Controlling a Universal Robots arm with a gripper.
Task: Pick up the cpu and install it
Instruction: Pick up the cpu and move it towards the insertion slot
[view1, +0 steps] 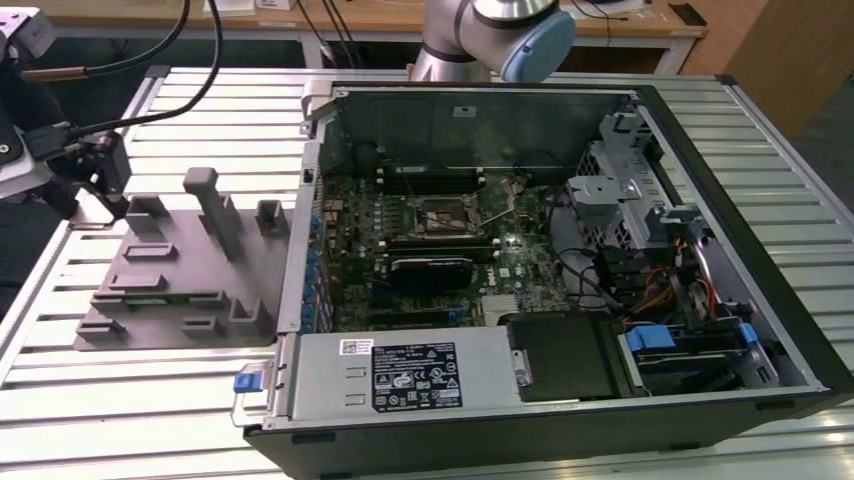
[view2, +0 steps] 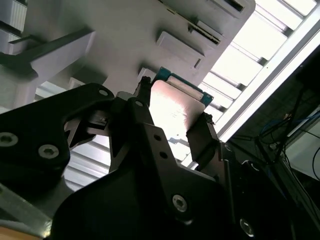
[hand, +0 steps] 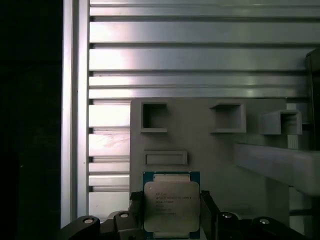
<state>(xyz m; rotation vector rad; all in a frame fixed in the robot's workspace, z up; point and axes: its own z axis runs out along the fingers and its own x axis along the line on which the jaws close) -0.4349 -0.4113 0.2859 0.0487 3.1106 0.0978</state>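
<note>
The end effector has its two black fingers closed on opposite edges of the cpu, which fills the gap between them. In the first wrist view the chip shows its pale metal top plate with a green rim around it. In the second wrist view the same plate catches the light between the jaws, green edge at its far end. Behind the chip lies the grey fixture, a moulded block with square pockets and raised posts (whether the chip touches it or hangs just clear, I cannot tell). In the exterior view the end effector stands over the far corner of that fixture, at the exterior view's left. The fixture rests on the ribbed aluminium desk. Right beside the fixture, toward the exterior view's right, the open computer case lies on the same desk, with the motherboard socket near its middle.
</note>
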